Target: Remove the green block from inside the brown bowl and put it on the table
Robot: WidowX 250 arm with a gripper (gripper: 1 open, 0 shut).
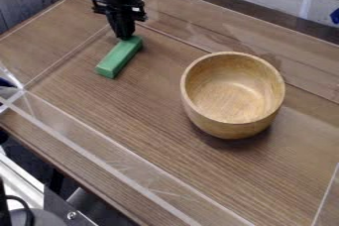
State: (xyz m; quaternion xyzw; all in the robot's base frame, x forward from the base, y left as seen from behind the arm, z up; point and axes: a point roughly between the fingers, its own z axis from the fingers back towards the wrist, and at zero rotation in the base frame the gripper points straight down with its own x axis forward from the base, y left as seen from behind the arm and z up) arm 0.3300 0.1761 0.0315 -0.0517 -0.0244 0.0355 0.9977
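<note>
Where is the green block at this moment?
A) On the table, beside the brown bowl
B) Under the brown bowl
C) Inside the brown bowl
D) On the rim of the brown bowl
A: the green block lies on the wood-grain table, with bare wood between it and the brown bowl.

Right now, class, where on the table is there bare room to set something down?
The table has a wide bare patch in front of the bowl, and a narrower one between bowl and block. It is crowded at the block's far end, where the fingers come down close.
</note>
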